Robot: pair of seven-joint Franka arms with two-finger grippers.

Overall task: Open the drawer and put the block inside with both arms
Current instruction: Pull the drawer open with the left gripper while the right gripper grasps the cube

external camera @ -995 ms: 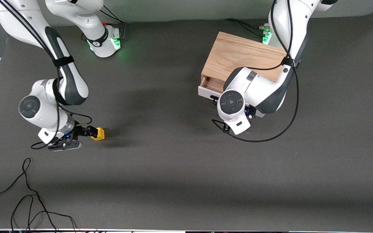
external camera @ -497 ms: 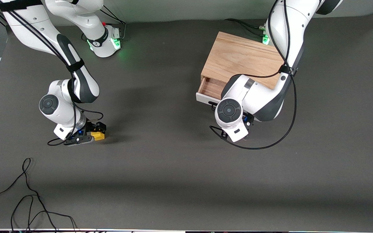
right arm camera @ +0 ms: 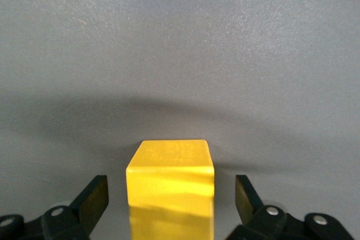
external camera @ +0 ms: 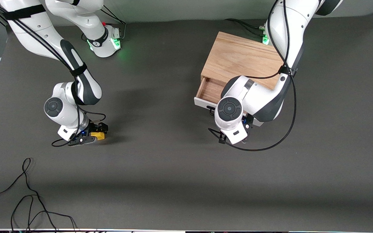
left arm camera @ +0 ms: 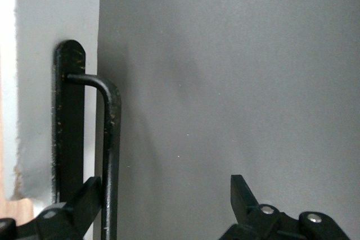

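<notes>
Here, one block (right arm camera: 170,181) sits between the spread right tool (right arm camera: 170,198); the left tool (left arm camera: 169,203), seemingly spread, straddles one handle (left arm camera: 109,155).

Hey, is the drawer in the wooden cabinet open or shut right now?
Partly open. The drawer is pulled out of the cabinet, its white front away from the box and a strip of light wood interior showing.

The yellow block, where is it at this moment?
The yellow block rests on the table toward the right arm's end, between the open fingers of the right gripper, nearer to the front camera than the drawer.
</notes>
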